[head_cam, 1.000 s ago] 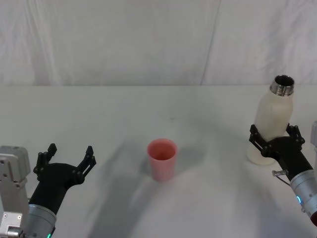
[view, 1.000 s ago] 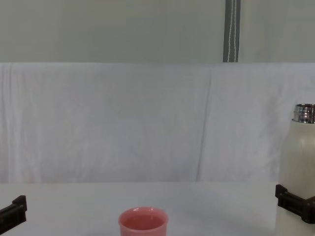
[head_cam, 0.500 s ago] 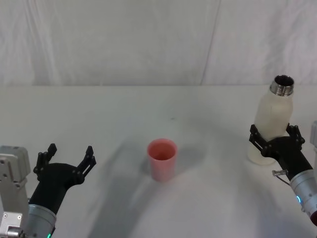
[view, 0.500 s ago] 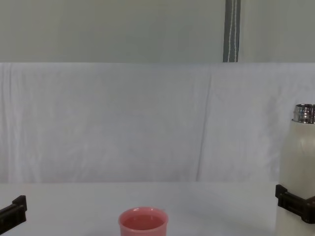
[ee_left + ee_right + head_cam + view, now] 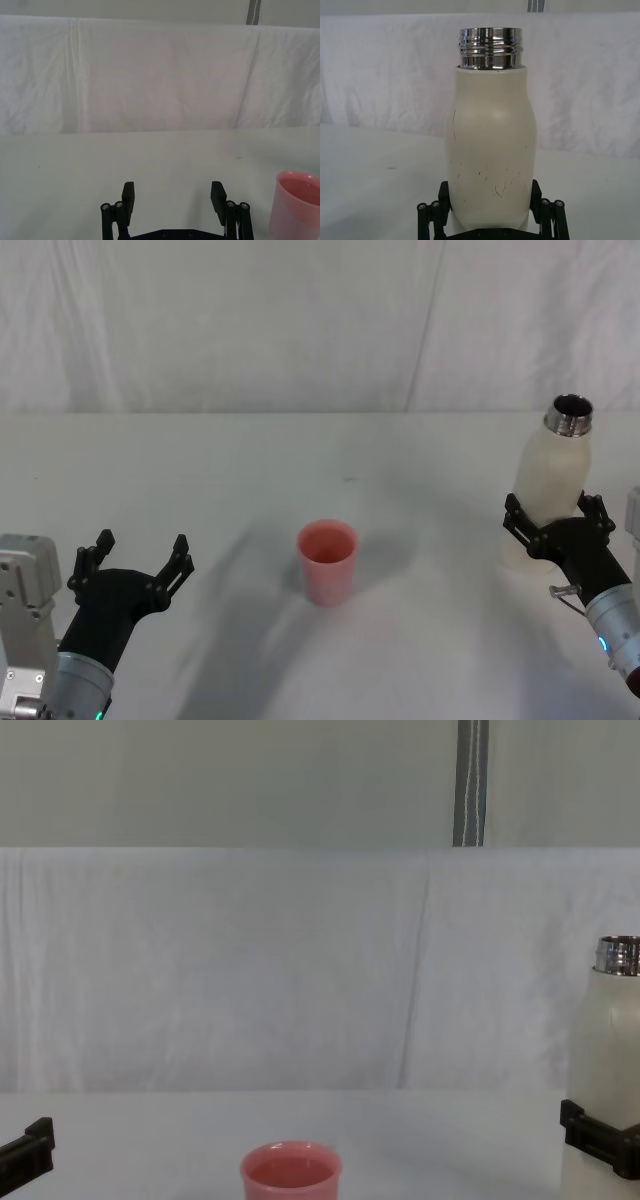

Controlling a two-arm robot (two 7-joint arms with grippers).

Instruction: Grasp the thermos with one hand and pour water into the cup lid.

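The cream-white thermos (image 5: 550, 475) stands at the table's right side, its steel neck open at the top. My right gripper (image 5: 552, 508) is shut on its lower body; in the right wrist view both black fingers (image 5: 444, 192) press the sides of the thermos (image 5: 490, 150). The pink cup lid (image 5: 327, 560) stands upright at the table's middle, well left of the thermos. My left gripper (image 5: 140, 545) hovers open near the front left with nothing between its fingers. In the left wrist view the cup lid (image 5: 297, 205) sits off to one side of that gripper (image 5: 173, 192).
A white cloth covers the table (image 5: 300, 460) and hangs as a backdrop behind it. Bare cloth lies between the cup lid and the thermos. In the chest view the thermos (image 5: 605, 1050) stands at the right edge and the cup lid (image 5: 291, 1175) at the bottom centre.
The thermos and my right gripper have shifted very slightly, sitting a touch lower in the chest view. The left arm and the cup lid have not moved.
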